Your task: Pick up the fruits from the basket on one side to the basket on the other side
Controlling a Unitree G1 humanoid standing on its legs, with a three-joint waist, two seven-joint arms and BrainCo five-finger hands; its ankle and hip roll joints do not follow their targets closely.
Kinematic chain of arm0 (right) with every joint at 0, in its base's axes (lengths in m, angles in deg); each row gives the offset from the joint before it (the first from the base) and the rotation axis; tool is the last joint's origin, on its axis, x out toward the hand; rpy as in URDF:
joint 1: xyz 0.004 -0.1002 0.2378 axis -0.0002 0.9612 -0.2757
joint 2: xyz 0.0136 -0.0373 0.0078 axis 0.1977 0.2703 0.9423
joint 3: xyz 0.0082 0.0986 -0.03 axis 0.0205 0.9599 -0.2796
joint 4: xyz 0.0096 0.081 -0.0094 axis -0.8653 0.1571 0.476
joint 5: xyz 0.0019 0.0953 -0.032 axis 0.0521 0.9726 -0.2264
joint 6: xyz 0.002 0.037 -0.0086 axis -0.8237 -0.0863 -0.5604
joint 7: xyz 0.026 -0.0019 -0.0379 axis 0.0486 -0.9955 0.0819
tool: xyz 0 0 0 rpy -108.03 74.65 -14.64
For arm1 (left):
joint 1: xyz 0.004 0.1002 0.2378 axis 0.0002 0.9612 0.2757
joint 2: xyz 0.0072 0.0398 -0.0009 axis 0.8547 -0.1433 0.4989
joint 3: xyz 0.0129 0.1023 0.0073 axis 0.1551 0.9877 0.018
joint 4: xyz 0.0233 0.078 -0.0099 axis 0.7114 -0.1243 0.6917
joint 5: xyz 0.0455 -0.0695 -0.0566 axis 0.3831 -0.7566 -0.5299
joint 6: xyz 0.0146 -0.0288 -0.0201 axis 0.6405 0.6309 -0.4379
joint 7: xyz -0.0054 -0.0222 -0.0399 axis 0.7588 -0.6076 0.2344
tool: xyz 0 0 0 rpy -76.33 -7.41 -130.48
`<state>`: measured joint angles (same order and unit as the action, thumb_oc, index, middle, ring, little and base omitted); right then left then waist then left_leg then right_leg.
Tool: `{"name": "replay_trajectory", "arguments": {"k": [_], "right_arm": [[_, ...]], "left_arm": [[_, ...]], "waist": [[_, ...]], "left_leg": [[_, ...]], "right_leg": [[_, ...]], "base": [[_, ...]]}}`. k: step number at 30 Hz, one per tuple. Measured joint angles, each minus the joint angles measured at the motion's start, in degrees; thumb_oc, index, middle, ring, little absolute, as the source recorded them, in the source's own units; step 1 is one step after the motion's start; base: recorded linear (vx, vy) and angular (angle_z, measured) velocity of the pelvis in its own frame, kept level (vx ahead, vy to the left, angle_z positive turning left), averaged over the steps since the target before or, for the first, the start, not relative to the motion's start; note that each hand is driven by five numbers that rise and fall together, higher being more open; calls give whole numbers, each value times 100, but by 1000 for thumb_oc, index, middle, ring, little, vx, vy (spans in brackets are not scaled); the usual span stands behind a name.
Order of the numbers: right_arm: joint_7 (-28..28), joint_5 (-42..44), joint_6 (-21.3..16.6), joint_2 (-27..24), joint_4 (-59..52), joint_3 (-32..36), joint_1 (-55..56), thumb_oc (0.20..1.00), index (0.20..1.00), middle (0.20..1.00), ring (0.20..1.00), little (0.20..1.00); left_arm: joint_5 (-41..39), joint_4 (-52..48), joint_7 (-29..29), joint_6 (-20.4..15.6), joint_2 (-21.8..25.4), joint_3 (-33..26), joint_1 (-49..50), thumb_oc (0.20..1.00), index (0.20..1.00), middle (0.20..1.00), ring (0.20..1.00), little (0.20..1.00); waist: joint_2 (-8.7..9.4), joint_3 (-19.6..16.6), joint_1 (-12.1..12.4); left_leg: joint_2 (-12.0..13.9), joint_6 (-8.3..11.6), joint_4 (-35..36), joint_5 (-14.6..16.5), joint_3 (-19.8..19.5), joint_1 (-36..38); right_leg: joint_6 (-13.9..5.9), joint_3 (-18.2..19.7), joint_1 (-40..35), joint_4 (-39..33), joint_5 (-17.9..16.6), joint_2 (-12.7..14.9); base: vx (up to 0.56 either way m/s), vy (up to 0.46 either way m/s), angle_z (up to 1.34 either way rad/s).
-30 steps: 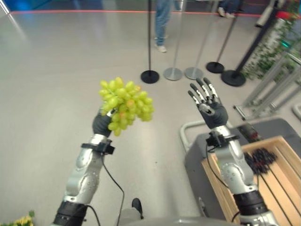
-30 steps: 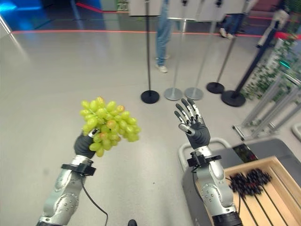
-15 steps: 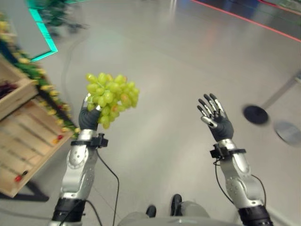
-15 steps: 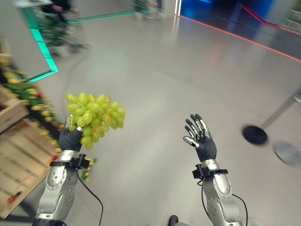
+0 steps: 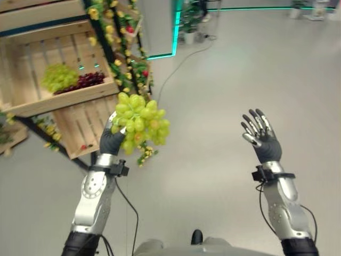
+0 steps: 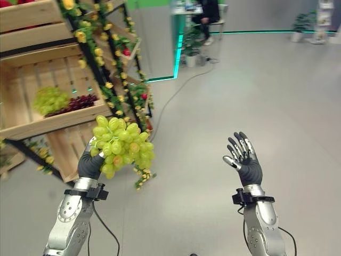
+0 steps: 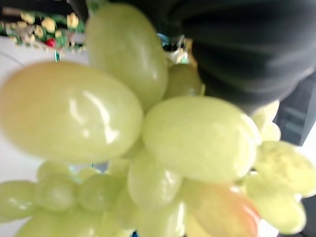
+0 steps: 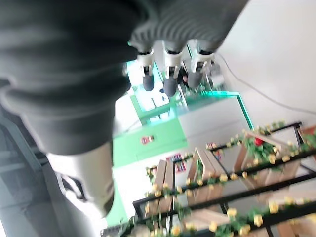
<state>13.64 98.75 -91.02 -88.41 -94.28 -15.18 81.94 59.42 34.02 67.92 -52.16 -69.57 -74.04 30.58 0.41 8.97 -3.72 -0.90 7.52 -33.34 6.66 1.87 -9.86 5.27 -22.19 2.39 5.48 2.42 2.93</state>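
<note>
Crate now near; left hand (image 5: 112,141) gripping grapes (image 5: 139,121)

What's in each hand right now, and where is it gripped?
The left hand holds the bunch of green grapes from below, at its lower left side, raised in the air. The right hand is open and holds nothing.

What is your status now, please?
Left hand shut on green grapes, held high. Right hand open, empty. Wooden crate ahead-left, nothing between.
</note>
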Motion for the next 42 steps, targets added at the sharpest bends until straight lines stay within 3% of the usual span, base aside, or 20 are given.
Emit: {"name": "replay_trajectory", "arguments": {"k": [2,3,4,5,7,9,10,11,12,13,15,19,26,37,38,39,41,42], "right_arm": [[115,1,-54,87,-86,-150,-117,1000,1000,1000,1000,1000],[144,1,-95,109,-96,-159,-95,1000,1000,1000,1000,1000],[165,-18,-104,99,-102,-195,-76,1000,1000,1000,1000,1000],[197,-87,-110,101,-111,-199,-47,1000,1000,1000,1000,1000],[255,-221,-123,76,-117,-191,-5,1000,1000,1000,1000,1000],[275,-249,-135,39,-116,-188,-12,1000,1000,1000,1000,1000],[278,-319,-137,-61,-98,-181,-10,1000,1000,1000,1000,1000],[279,-356,-139,-94,-71,-173,10,1000,1000,1000,1000,1000],[283,-363,-137,-87,-64,-176,81,1000,1000,1000,1000,1000],[278,-438,-129,-80,-76,-189,224,1000,1000,1000,1000,1000],[274,-489,-125,-69,-77,-186,220,1000,1000,1000,1000,1000],[281,-622,-119,-24,-75,-198,86,1000,1000,1000,1000,1000],[408,-904,-120,109,-73,-195,-46,1000,1000,1000,1000,1000],[372,-1020,-110,86,-24,-181,-45,1000,1000,1000,1000,1000],[365,-1027,-106,86,-3,-146,-35,1000,1000,1000,1000,1000],[372,-1076,-94,66,48,3,-35,1000,1000,1000,1000,1000],[401,-1107,-94,74,43,123,-33,1000,1000,1000,1000,1000],[440,-1130,-102,53,39,168,-67,1000,1000,1000,1000,1000]], "left_arm": [[-39,-135,9,-15,50,-4,4,200,200,200,200,200],[-30,-132,-11,3,70,15,-20,200,200,200,200,200],[-30,-136,-28,17,70,22,-44,200,200,200,200,200],[-30,-142,-27,23,88,23,-62,200,200,200,200,200],[-33,-161,8,21,97,13,-90,200,200,200,200,200],[-27,-160,32,23,100,11,-70,200,200,200,200,200],[-16,-158,64,23,87,13,-54,200,200,200,200,200],[11,-146,73,21,82,13,-62,200,200,200,200,200],[64,-139,89,22,68,11,-103,200,200,200,200,200],[80,-147,91,21,39,5,-95,200,200,200,200,200],[81,-149,140,23,52,-19,-19,200,200,200,200,200],[82,-153,186,22,82,-133,47,200,200,200,200,200],[85,-156,183,23,130,-116,72,200,200,200,200,200],[138,-155,255,22,131,-341,83,200,200,200,200,200],[144,-154,263,22,130,-341,79,200,200,200,200,200],[222,-145,255,22,109,-323,63,200,200,200,200,200],[310,-138,246,21,136,-313,5,200,200,200,200,200],[311,-54,258,21,157,-249,-215,200,200,200,200,200]], "waist": [[52,36,6],[64,39,-101],[65,77,-188],[66,68,-238],[23,68,-282],[-118,84,-131],[-378,69,-18],[-495,46,-19],[-469,57,-46],[-362,29,7],[-310,-3,152],[-256,-31,341],[-128,-116,333],[-86,-253,450],[-79,-256,436],[-108,-249,360],[-127,-244,249],[-124,-195,147]], "left_leg": [[895,-71,1565,-32,1070,356],[1025,28,1955,-116,1292,439],[1387,73,2471,-271,1436,537],[1550,161,2635,-356,1778,619],[1757,58,2910,-532,2101,759],[1653,-93,3098,-660,1912,1006],[1404,-183,3270,-916,1455,1243],[1360,64,3378,-827,1455,1332],[1282,156,3388,-857,1360,1335],[1059,11,3396,-825,1341,1365],[890,-108,3385,-757,1352,1382],[673,-252,3402,-709,1248,1373],[533,-330,3447,-677,1210,1347],[464,-348,3472,-670,1087,1310],[424,-373,3455,-648,1068,1293],[342,-523,3353,-524,1047,1194],[210,-649,3272,-479,1058,1174],[94,-796,2997,-293,989,1062]], "right_leg": [[38,-573,-78,-178,-8,41],[26,-724,-129,-238,-7,28],[-64,-1012,-223,-297,47,87],[-94,-1194,-269,-353,56,77],[-158,-1366,-360,-367,-1,99],[-245,-1252,-405,-387,-53,76],[-384,-1183,-435,-316,-71,50],[-475,-1161,-432,-214,-44,71],[-581,-1033,-411,-68,2,163],[-756,-680,-413,-3,32,352],[-895,-479,-440,-26,4,499],[-1072,-449,-576,-178,-74,658],[-1166,-474,-611,-268,-118,759],[-1198,-512,-558,-132,-65,808],[-1220,-507,-519,6,-12,874],[-1347,-505,-267,678,132,1142],[-1399,-488,-1,1428,147,1452],[-1447,-447,458,2540,17,1953]], "base": [[57,-48,94],[95,5,114],[31,5,114],[26,11,103],[23,67,60],[92,126,-13],[104,136,-19],[107,127,9],[118,133,49],[121,153,49],[114,147,28],[91,149,23],[63,108,5],[43,95,3],[54,284,27],[65,298,39],[113,235,42],[184,108,34]]}}
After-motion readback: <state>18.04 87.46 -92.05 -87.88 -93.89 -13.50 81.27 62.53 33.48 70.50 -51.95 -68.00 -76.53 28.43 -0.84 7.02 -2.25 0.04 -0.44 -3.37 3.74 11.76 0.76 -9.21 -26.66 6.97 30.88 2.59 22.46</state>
